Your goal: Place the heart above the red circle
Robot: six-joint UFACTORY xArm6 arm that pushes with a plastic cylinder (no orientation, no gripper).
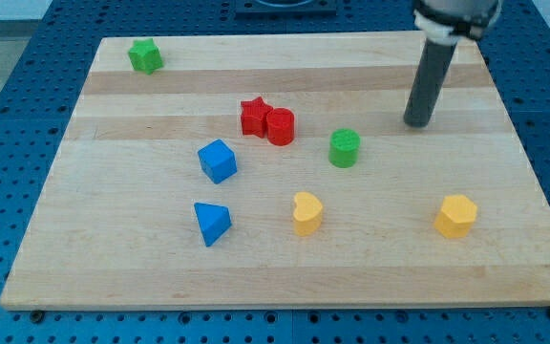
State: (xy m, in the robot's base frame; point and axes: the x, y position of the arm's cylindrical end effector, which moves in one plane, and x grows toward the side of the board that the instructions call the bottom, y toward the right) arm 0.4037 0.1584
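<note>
The arm's dark rod stands upright at the view's upper right of the pale wooden board point(113, 258), its tip point(415, 123) touching nothing (no jaws here, just a bare rod). The yellow heart-shaped block point(306, 212) sits low and central, well apart from the tip. The red round block point(280, 126) lies above it, touching a red star-shaped block point(253, 117).

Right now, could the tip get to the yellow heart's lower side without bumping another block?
Probably yes. My tip sits up right of the green cylinder; bare board between it and the yellow hexagon leads down to the yellow heart.
</note>
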